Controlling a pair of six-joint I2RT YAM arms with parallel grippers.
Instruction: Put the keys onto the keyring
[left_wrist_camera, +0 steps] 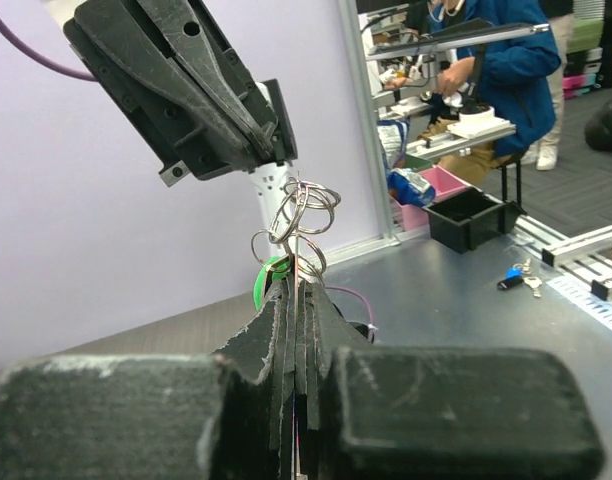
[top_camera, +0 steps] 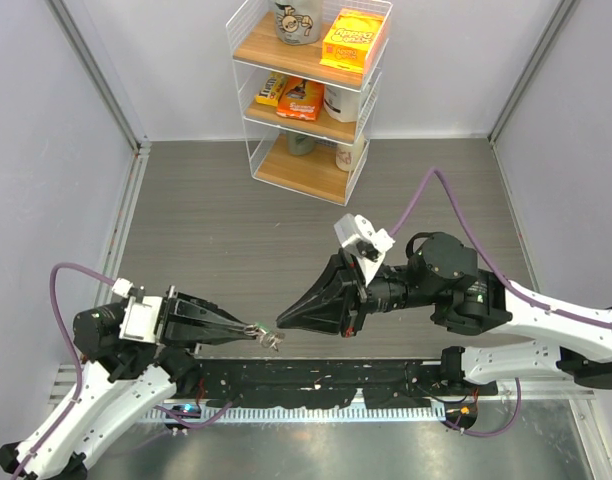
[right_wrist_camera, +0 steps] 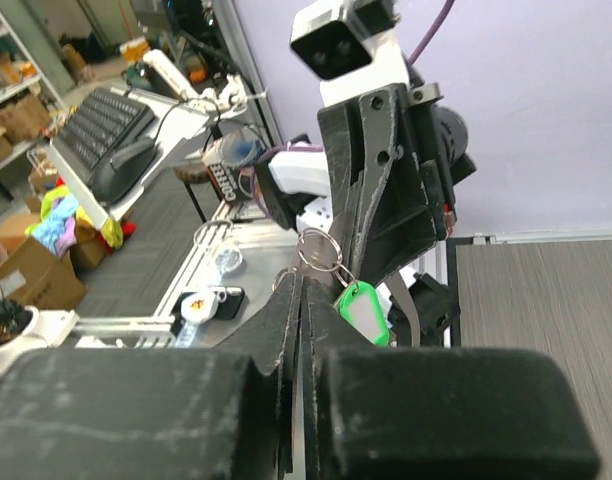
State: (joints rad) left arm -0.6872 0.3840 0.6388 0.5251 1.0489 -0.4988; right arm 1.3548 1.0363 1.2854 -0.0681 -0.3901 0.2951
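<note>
Left hand (top_camera: 254, 331): clenched on the keyring (left_wrist_camera: 301, 212). It pinches low on the bunch. Several loose wire loops stand up out of its tips, and the green tag (left_wrist_camera: 269, 275) hangs just beside them. All of it is held up off the worktop (top_camera: 236, 230).

Right hand (top_camera: 284, 322): clenched, tip to tip with the left hand and slightly above it. Its point is at the topmost loop. I cannot tell whether it has nipped that loop or only touches it.

Keys (left_wrist_camera: 516, 279): what look like them, a dark-blue head with pale silvery bits, lie on a grey surface well apart from the left hand, off to its far side. They are too small to be sure of. Neither hand appears to hold a key.

Step in hand, as I judge it: steadying and sorting the loops so that one ring is presented for threading.

To do it well:
- The left hand should stay firm and level, because the loops swing freely.
- The right hand should single out one loop, not the whole bunch.
- Pull gently and in line with the left hand's grip, as a sideways tug could drag the ring out.
- The green tag should stay clear of the pinch point.
- A key must be fetched before any threading.
</note>
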